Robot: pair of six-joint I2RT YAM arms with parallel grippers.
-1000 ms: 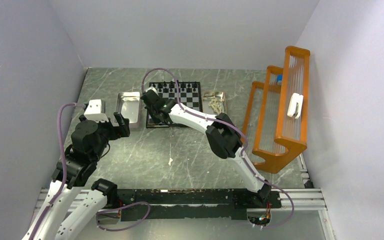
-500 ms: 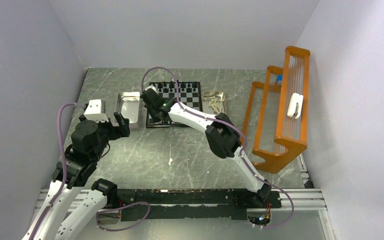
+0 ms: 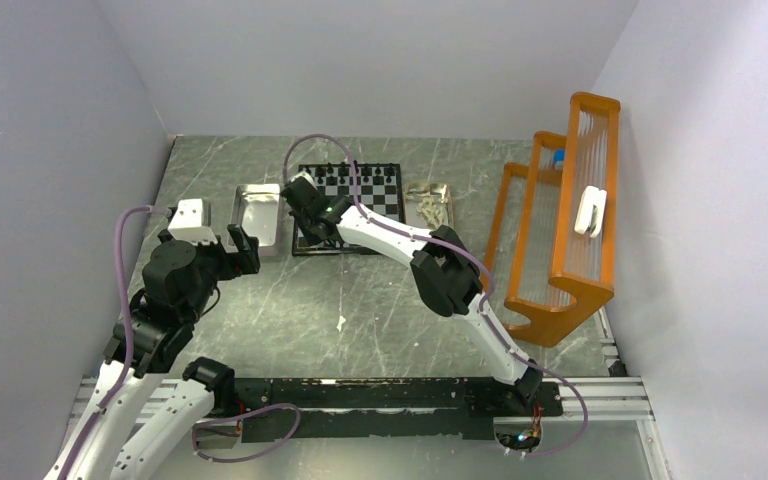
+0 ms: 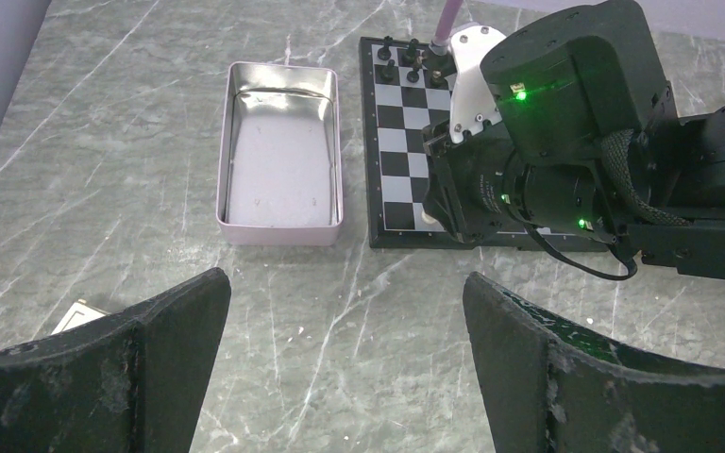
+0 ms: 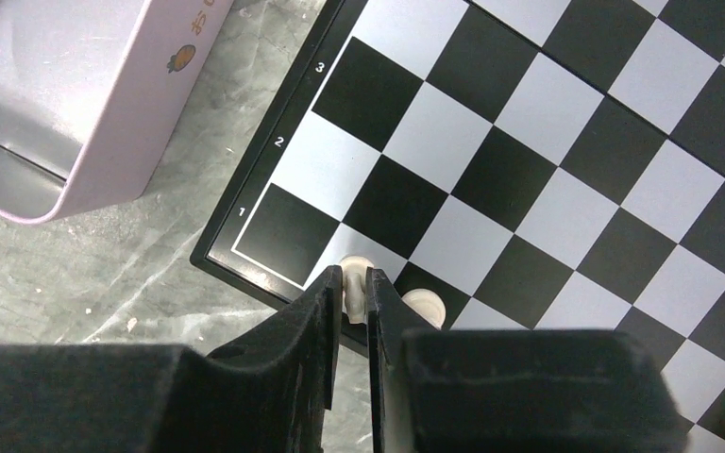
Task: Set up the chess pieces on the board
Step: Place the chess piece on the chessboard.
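Observation:
The board (image 3: 375, 195) lies at the table's far middle, with black chess pieces (image 3: 350, 170) along its far rows. My right gripper (image 5: 354, 283) is low over the board's near left corner (image 5: 274, 236), shut on a cream chess piece (image 5: 352, 272) that stands upright on a first-row square. A second cream piece (image 5: 425, 304) stands one square to its right, partly behind the finger. My left gripper (image 4: 345, 283) hovers open above bare table, short of the board (image 4: 401, 132), with nothing between its fingers.
A silvery metal tray (image 3: 258, 218) sits just left of the board, its pinkish wall (image 5: 142, 123) close to my right fingers. A tan tray (image 3: 430, 205) with loose cream pieces lies right of the board. An orange rack (image 3: 560, 240) fills the right side.

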